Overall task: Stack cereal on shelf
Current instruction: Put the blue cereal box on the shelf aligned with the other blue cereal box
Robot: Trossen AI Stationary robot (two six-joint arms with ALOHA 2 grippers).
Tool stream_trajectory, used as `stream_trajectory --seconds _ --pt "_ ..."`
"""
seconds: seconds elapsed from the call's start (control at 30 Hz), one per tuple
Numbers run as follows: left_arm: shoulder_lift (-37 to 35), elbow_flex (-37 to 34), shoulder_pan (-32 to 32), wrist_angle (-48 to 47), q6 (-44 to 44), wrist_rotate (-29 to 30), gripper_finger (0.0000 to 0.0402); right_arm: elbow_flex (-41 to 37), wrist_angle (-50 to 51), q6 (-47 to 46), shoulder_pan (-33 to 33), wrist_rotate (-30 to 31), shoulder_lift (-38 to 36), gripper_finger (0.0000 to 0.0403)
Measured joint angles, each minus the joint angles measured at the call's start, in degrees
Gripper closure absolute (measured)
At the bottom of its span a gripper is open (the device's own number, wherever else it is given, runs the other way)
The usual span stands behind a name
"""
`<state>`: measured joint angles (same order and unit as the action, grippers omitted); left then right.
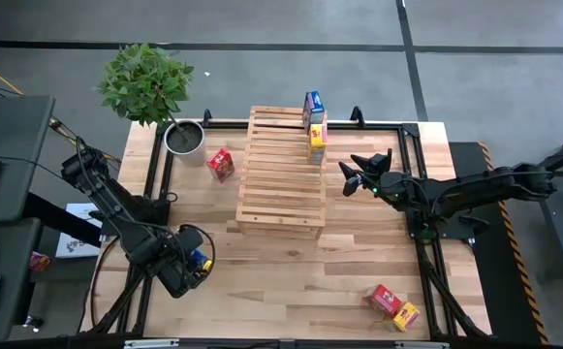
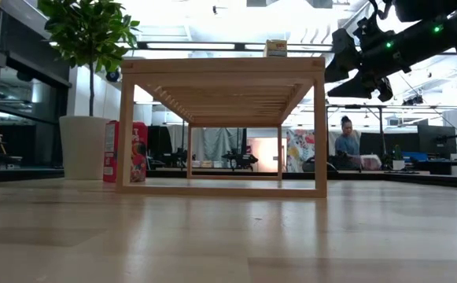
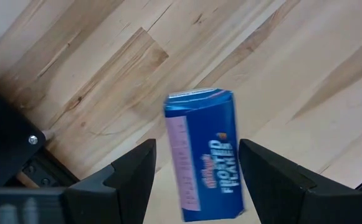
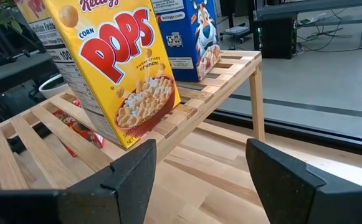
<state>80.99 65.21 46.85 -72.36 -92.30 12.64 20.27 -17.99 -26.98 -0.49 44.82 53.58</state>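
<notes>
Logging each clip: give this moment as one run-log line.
left gripper: open around blue cereal box | right gripper: open, by wooden slatted shelf | yellow cereal box, second blue box: on shelf
</notes>
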Motion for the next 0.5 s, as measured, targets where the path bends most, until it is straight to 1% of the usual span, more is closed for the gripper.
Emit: stream_trajectory --seconds 0.4,0.5 --pt "0.0 0.0 0.0 0.34 -0.06 -0.04 0.0181 0.0 0.23 -0.01 0.0 0.0 0.0 0.0162" --pt "0.0 0.0 0.0 2.13 0.26 -0.04 0.0181 0.0 0.23 -0.02 0.0 0.0 0.0 0.0162"
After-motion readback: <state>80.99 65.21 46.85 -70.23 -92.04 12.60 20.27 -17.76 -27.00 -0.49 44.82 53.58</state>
